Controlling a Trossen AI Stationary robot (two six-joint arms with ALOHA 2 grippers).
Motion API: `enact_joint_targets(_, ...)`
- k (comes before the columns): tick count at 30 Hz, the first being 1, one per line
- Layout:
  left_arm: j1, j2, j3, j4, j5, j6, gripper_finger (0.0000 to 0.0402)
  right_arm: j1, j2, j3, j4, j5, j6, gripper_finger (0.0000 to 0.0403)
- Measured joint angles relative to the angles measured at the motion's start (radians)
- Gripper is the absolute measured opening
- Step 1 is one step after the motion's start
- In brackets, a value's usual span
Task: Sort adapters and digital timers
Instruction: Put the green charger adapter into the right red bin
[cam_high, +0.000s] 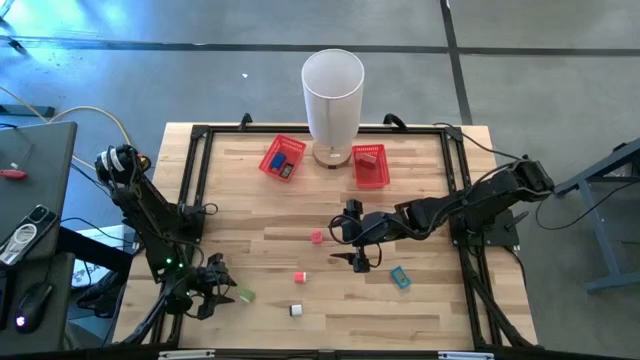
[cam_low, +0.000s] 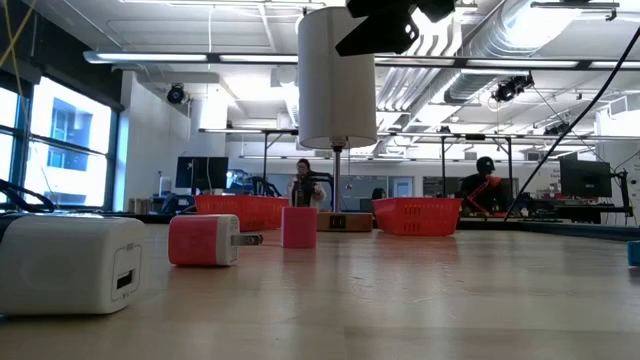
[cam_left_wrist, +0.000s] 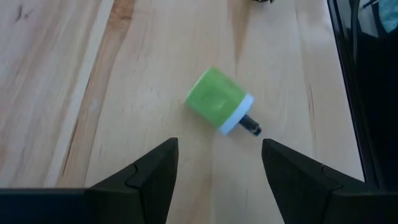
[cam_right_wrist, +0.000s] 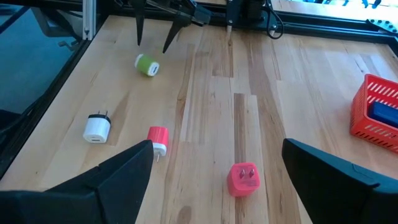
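A green adapter (cam_left_wrist: 219, 99) with a white end and a dark prong lies on its side on the wooden table near the front left (cam_high: 245, 296). My left gripper (cam_left_wrist: 217, 168) hovers open just short of it (cam_high: 222, 290), touching nothing. My right gripper (cam_right_wrist: 217, 146) stands open above the table's middle (cam_high: 347, 238). A pink adapter (cam_right_wrist: 244, 179) lies beneath and ahead of it. A red adapter (cam_right_wrist: 157, 138), a white adapter (cam_right_wrist: 97, 127) and a teal item (cam_high: 400, 277) lie loose on the table.
Two red baskets (cam_high: 283, 158) (cam_high: 370, 165) stand at the far edge, on either side of a tall white cylinder (cam_high: 332, 95); the left basket holds a blue item. A black frame (cam_high: 195, 190) borders the table. People show in the room behind.
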Motion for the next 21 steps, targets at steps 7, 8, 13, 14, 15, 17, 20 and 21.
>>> enact_joint_targets(7,0.026,0.002,0.000,0.003,-0.019,-0.057,0.0225,0.000,0.000,0.000,0.000,0.000,0.000,0.0344)
enact_joint_targets(8,0.032,0.007,0.000,0.005,-0.021,-0.073,0.0225,0.000,0.000,0.000,0.000,0.000,0.000,0.0344)
enact_joint_targets(13,0.053,0.073,0.000,0.052,-0.010,-0.106,0.0225,0.000,0.000,0.000,0.000,0.000,0.000,0.0344)
enact_joint_targets(14,0.057,0.086,0.000,0.067,0.000,-0.106,0.0225,0.000,0.000,0.000,0.000,0.000,0.000,0.0344)
enact_joint_targets(15,0.060,0.097,0.000,0.080,0.010,-0.107,0.0225,0.000,0.000,0.000,0.000,0.000,0.000,0.0344)
enact_joint_targets(17,0.068,0.114,0.000,0.117,0.027,-0.114,0.0225,0.000,0.000,0.000,0.000,0.000,0.000,0.0344)
enact_joint_targets(20,0.079,0.122,0.000,0.160,0.056,-0.187,0.0225,0.000,0.000,0.000,0.000,0.000,0.000,0.0344)
enact_joint_targets(21,0.083,0.122,0.000,0.165,0.070,-0.219,0.0225,0.000,0.000,0.000,0.000,0.000,0.000,0.0344)
